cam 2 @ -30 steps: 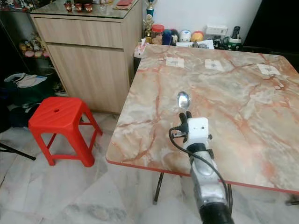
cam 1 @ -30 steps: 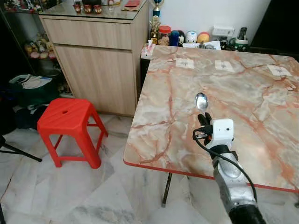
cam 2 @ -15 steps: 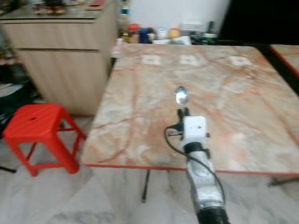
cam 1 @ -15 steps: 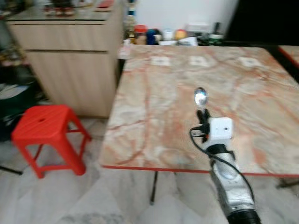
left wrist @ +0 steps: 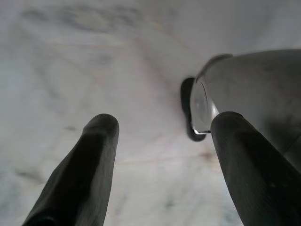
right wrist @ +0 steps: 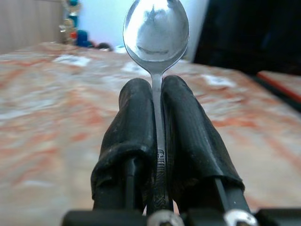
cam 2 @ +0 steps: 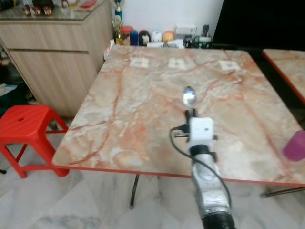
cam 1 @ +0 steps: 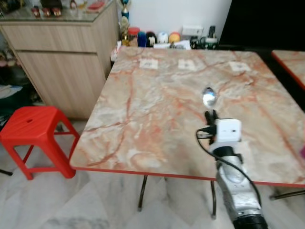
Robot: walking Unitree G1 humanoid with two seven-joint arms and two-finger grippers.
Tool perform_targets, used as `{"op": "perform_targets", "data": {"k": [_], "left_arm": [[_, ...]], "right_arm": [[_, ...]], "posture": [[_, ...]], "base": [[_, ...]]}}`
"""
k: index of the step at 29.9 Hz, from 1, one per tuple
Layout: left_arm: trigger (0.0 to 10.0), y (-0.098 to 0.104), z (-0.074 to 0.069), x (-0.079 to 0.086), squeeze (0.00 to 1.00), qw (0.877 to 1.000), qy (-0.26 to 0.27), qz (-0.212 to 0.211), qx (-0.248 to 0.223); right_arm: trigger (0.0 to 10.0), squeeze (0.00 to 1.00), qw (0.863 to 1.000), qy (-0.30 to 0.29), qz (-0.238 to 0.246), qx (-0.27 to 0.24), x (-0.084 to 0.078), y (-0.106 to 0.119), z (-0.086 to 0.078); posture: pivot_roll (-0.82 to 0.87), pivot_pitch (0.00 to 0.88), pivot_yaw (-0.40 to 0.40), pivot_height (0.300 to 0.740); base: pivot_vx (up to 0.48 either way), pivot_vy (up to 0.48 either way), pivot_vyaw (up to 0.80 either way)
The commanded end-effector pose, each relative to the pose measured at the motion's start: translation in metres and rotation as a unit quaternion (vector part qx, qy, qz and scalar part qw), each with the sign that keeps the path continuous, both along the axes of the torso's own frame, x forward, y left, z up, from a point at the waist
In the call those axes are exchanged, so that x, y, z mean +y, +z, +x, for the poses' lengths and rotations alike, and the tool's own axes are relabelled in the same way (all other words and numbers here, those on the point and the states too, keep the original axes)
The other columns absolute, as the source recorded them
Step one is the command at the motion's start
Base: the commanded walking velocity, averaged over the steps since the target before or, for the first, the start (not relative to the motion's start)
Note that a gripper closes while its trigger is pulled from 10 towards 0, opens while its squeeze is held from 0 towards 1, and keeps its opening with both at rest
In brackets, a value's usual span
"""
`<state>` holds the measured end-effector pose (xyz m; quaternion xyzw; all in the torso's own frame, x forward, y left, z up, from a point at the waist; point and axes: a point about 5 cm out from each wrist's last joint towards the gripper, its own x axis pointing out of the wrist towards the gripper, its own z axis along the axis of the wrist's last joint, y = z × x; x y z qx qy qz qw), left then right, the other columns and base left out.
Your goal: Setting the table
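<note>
A red plastic stool (cam 1: 29, 135) stands on the pale marble floor (cam 1: 71, 205) at the lower left of the frame. Behind it, in the upper left, is a light wooden cabinet (cam 1: 62, 57) with small figurines (cam 1: 45, 10) on its glass top. A row of jars and colourful round containers (cam 1: 147, 38) lines the white wall at the top centre. A purple cup (cam 2: 295, 145) shows at the right edge, and the corner of a second marble tabletop (cam 2: 286, 64) sits in the upper right.

No text, label or number can be read anywhere except the lettering on the spoon's handle.
</note>
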<state>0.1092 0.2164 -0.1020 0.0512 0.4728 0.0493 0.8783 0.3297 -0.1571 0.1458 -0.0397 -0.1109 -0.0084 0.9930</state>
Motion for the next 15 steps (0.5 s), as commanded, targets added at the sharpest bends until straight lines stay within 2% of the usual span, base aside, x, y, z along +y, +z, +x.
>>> {"op": "perform_targets", "data": {"k": [1,15], "left_arm": [[10.0,-0.0037,-0.0110,-0.0008,0.00,1.000,-0.009,0.001,0.024],[10.0,-0.0034,-0.0100,-0.0007,0.00,1.000,-0.010,0.000,0.023]], "right_arm": [[10.0,0.00,1.000,0.010,0.003,-0.008,0.0077,0.0046,0.0009],[10.0,0.00,1.000,-0.002,0.002,-0.028,0.0044,0.0139,0.0042]], "posture": [[0.05,0.076,-0.037,0.740],[0.04,0.099,-0.039,0.740]], "base": [[0.000,-0.431,0.00],[0.000,-0.437,0.00]]}}
